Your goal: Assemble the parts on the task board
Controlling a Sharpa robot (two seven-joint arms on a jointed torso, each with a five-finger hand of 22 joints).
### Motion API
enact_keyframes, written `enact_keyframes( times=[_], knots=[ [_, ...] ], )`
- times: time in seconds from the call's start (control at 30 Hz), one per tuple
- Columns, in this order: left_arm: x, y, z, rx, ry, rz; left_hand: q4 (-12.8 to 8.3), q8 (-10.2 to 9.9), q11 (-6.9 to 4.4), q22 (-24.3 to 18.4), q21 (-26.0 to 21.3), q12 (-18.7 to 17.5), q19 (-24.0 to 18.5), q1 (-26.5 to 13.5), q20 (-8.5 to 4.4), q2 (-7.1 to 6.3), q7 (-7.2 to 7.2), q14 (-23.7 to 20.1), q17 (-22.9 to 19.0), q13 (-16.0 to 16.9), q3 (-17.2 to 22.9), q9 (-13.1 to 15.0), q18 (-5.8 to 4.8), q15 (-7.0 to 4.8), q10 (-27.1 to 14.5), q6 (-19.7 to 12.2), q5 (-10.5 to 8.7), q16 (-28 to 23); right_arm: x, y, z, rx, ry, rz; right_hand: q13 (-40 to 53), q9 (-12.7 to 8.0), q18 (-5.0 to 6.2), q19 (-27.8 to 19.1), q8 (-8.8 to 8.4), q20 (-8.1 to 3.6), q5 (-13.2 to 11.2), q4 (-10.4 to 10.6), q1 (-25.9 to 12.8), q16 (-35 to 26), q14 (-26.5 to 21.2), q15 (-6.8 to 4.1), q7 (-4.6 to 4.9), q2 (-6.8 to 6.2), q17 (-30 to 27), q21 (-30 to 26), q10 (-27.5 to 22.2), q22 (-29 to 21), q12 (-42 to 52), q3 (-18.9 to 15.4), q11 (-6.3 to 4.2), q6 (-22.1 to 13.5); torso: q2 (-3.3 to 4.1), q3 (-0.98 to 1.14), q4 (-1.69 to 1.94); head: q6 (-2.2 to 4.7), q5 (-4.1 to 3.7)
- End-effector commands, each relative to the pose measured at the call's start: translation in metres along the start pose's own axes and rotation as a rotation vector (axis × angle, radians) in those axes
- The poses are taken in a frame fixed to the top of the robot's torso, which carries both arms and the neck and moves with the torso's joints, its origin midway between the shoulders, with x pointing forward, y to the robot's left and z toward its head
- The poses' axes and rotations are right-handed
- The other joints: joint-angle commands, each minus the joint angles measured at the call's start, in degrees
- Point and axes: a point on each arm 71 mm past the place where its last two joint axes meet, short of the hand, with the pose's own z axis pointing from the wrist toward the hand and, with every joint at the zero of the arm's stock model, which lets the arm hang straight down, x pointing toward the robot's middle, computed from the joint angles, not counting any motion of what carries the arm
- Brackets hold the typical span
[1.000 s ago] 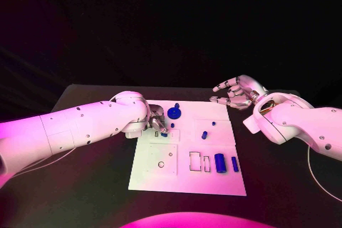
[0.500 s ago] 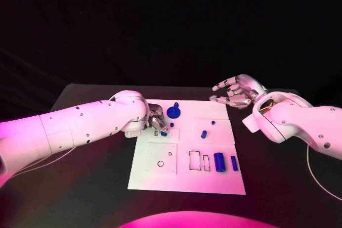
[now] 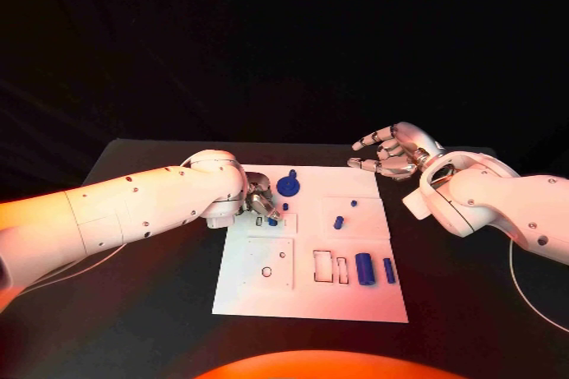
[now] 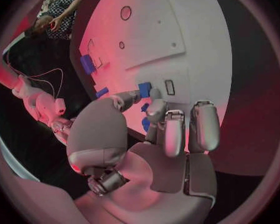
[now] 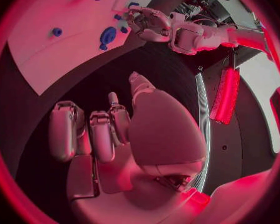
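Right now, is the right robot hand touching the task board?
Apart. In the head view the right robot hand hangs past the task board's far right corner, fingers curled over dark table; its wrist view shows black table between fingers and board.

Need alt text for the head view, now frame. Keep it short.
The left hand pinches a small blue part at the white task board's upper-left corner. The right hand hovers off the board's far right corner, holding nothing, fingers spread. More blue parts lie across the board.

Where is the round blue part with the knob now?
In the head view, the round blue part lies near the task board's far edge, just beyond the left hand.
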Motion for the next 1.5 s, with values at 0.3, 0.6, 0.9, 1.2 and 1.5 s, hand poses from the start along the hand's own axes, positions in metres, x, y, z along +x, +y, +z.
enact_keyframes(
  times=[0.3,0.6,0.9,1.2,1.5],
  knots=[
    [0.0021,-0.0012,0.0012,0.002,0.02,-0.001,1.2,-0.5,0.04,0.1,-0.2,0.4,0.2,-1.2,-0.08,-0.04,0.43,5.6,13.8,0.1,-2.9,0.0,-0.61,-0.46,0.2,0.4,-0.23,0.1,0.0008,0.0014,0.0,-0.019,0.009,-0.008,4.1,-0.1,0.72,-0.6,0.34,-0.05,0.2,-0.1,-0.1,-0.3,5.1,-0.25,-0.01,0.26,11.1,-0.4,-0.5,7.2,-0.6,0.1,-0.2,0.4,-0.01,0.0,0.0,0.09,-0.02],
    [0.0008,0.0013,0.0025,-0.005,0.018,-0.005,3.0,-0.8,0.12,0.1,-0.2,0.3,0.2,-1.9,-0.03,0.06,0.52,5.5,13.8,0.2,-6.1,0.2,-0.61,-0.39,0.1,0.6,-0.23,0.1,0.0004,0.0013,-0.0001,-0.021,0.007,-0.008,4.0,-0.1,0.77,-0.7,0.35,-0.05,0.1,0.0,-0.3,-0.4,5.0,-0.25,-0.01,0.26,10.7,-0.6,-0.6,7.1,-0.7,0.0,-0.2,0.4,0.0,0.01,-0.01,0.1,-0.06],
    [-0.0001,0.002,0.0049,-0.01,0.024,-0.008,5.1,-1.2,0.25,0.1,-0.3,0.1,0.2,-2.2,0.05,0.03,0.66,5.5,13.6,-0.1,-9.9,0.4,-0.6,-0.29,-0.2,0.6,-0.24,0.0,-0.0001,0.001,-0.0003,-0.023,0.005,-0.009,3.7,-0.2,0.87,-0.9,0.29,-0.07,0.0,0.0,-0.7,-0.5,4.9,-0.25,0.01,0.2,10.5,-1.1,-0.9,6.8,-1.1,-0.1,-0.18,0.2,0.0,0.0,0.0,0.08,-0.27],
    [0.0001,0.001,0.0058,-0.01,0.027,-0.008,5.4,-1.4,0.29,0.1,-0.3,0.1,0.2,-2.6,0.09,-0.05,0.69,5.5,13.7,0.0,-12.1,0.5,-0.6,-0.26,-0.2,0.7,-0.32,0.0,-0.0003,0.0009,-0.0003,-0.023,0.004,-0.012,3.5,-0.3,0.92,-1.1,0.13,-0.06,0.0,0.0,-1.0,-0.6,4.9,-0.23,0.08,0.15,10.3,-1.3,-1.1,6.7,-1.3,-0.3,-0.13,-0.1,-0.03,0.03,-0.02,0.07,-0.29],
    [0.0,0.0034,0.0043,-0.008,0.017,-0.018,5.5,-1.6,0.27,0.1,-0.3,0.2,0.2,-3.1,0.09,-0.17,0.63,5.5,13.7,0.1,-14.0,0.6,-0.6,-0.27,-0.2,0.7,-0.62,0.0,-0.0006,0.0009,-0.0004,-0.024,0.001,-0.012,3.5,-0.4,0.92,-1.1,0.08,-0.06,-0.1,0.0,-1.1,-0.6,4.9,-0.22,0.11,0.12,10.3,-1.4,-1.1,6.7,-1.2,-0.4,-0.11,-0.2,-0.01,0.02,0.0,0.3,-0.33]
  ],
)
